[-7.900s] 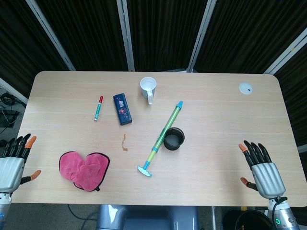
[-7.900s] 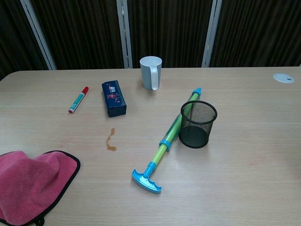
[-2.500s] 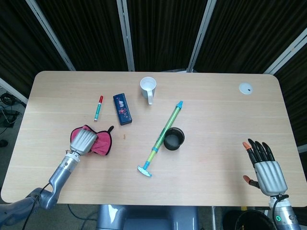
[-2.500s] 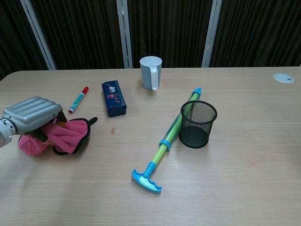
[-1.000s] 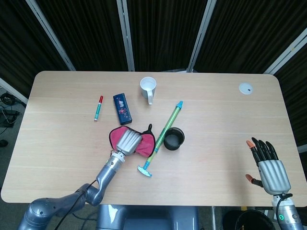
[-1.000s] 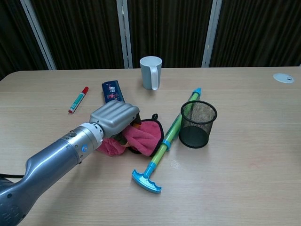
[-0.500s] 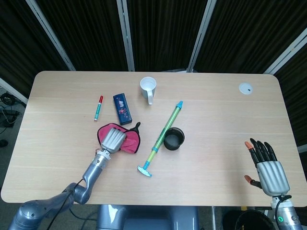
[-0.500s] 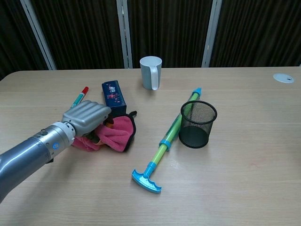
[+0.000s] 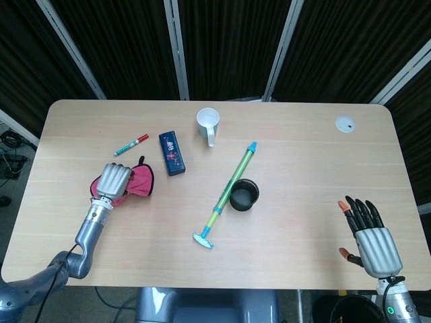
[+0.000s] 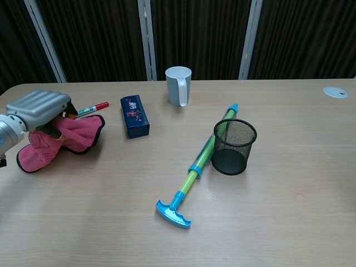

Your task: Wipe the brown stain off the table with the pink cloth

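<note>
My left hand (image 9: 112,180) (image 10: 38,109) grips the bunched pink cloth (image 9: 137,184) (image 10: 69,136) and holds it against the table at the left, beside the red and green marker (image 9: 131,144) (image 10: 91,107). No brown stain shows on the wood between the cloth and the blue and green pump (image 9: 229,192) (image 10: 196,166). My right hand (image 9: 368,237) hovers off the table's near right corner, fingers spread, holding nothing; the chest view does not show it.
A dark blue box (image 9: 172,153) (image 10: 134,115) lies right of the cloth. A white mug (image 9: 208,124) (image 10: 178,85) stands at the back. A black mesh cup (image 9: 244,194) (image 10: 234,147) stands beside the pump. A white disc (image 9: 345,124) (image 10: 335,92) sits at the far right.
My left hand has dragged the cloth left across the table, away from the pump. The marker has been pushed and now lies turned more crosswise. The right hand has barely moved.
</note>
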`<state>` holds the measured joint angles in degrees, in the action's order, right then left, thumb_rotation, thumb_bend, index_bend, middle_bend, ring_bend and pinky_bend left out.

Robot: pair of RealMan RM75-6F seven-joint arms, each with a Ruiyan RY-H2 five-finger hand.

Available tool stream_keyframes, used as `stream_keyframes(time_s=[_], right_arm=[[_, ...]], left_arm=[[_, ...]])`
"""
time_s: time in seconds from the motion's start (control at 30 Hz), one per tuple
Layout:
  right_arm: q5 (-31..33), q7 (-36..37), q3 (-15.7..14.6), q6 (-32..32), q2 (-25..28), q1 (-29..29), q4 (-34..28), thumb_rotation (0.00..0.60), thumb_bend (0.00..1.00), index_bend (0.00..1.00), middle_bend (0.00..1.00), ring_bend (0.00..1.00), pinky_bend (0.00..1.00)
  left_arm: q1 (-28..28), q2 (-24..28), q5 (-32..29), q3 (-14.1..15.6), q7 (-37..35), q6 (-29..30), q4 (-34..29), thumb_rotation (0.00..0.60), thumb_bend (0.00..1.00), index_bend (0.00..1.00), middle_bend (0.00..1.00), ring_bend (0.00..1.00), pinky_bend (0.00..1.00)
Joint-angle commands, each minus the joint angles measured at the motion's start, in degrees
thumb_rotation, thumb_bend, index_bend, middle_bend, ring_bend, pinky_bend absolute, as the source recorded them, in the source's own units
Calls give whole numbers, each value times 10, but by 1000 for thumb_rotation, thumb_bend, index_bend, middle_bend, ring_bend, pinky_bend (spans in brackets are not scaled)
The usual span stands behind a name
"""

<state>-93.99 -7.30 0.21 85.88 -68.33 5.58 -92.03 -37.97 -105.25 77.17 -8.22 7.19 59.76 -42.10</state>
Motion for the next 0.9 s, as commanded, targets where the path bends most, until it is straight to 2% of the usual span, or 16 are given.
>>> stream_keyframes(time_s=[0.03,0.23,0.53,0.67,0.9], right_arm=[[-7,-3,-2,3,-1,0,-3,600,0,0,0,0,0],[-14,-7,-4,5,-1,0,-6,600,0,0,0,0,0],[-19,-13,-6,7,-1,-2,-8,600,0,0,0,0,0],[-21,-15,-7,7,-2,-1,-9,600,0,0,0,0,0],[-22,-15,-8,6,-3,-1,-8,600,0,0,0,0,0]], left_arm=[[-5,48,-1,-36,-8,46,-79,600,449,888,645,567,566],[-9,123,-8,-75,34,83,-205,600,451,888,644,567,566],[-10,205,-25,-118,57,107,-302,600,450,888,644,567,567],[-7,219,-32,-116,60,104,-326,600,451,888,645,566,567],[2,209,-21,-84,63,103,-329,600,450,888,642,567,566]])
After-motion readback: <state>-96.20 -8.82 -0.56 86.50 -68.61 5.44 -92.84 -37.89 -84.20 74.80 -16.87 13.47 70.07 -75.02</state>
